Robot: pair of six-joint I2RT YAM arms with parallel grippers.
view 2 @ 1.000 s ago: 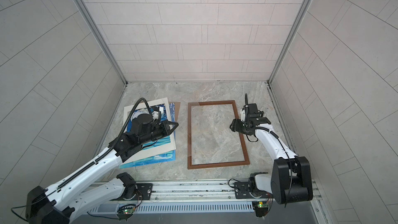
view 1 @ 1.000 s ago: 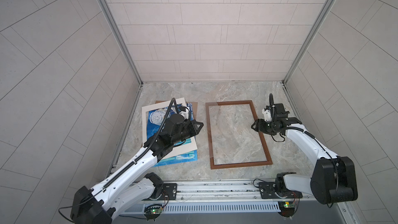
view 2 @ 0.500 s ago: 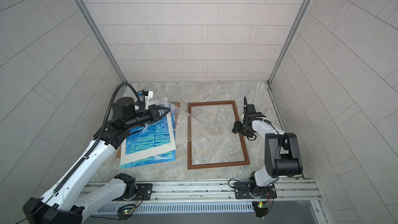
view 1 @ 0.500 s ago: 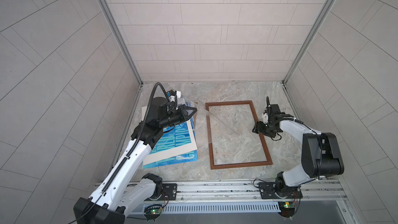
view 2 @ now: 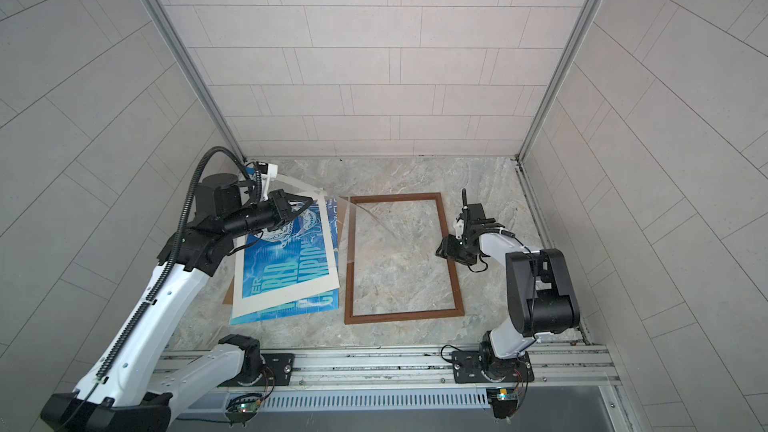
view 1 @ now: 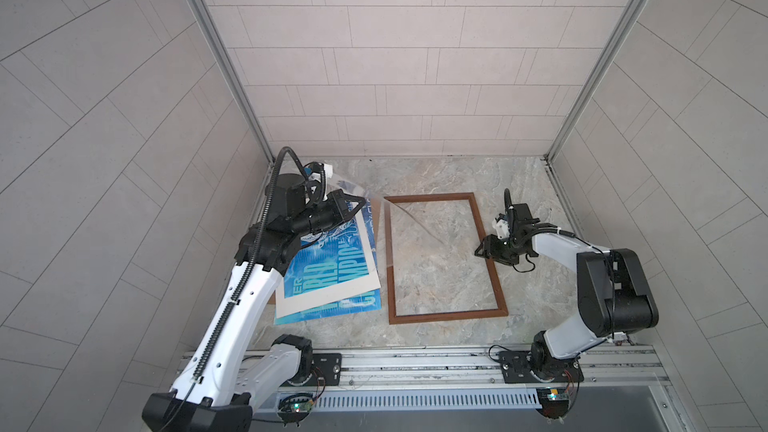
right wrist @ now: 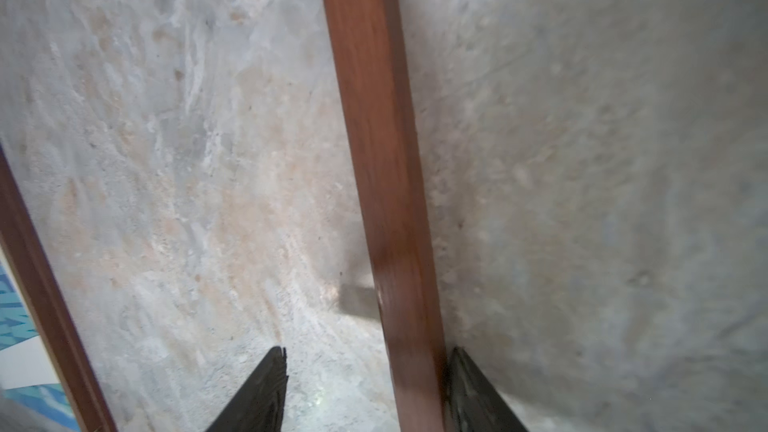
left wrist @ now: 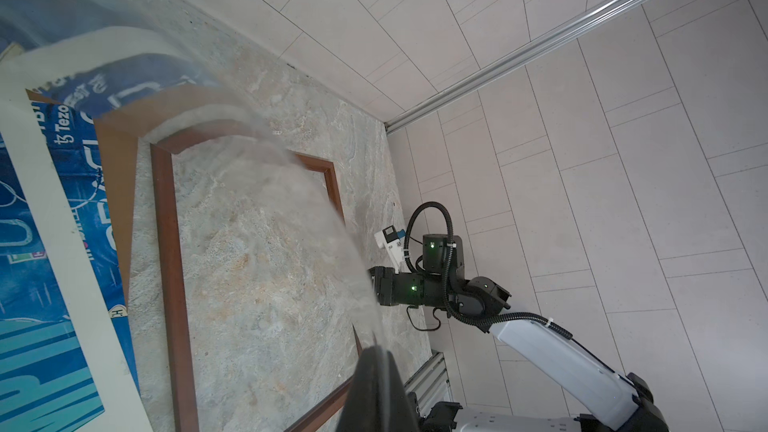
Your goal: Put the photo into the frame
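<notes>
While the left claw [left wrist: 376,353] grips a clear sheet [left wrist: 270,201], the right claw [right wrist: 368,351] stands half-open astride the right rail of the frame [view 1: 449,316]; the photo [view 1: 328,259] lies beneath the left one.

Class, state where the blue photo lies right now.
In both top views the photo lies on the table's left side, partly under the white mat, just left of the frame.
</notes>
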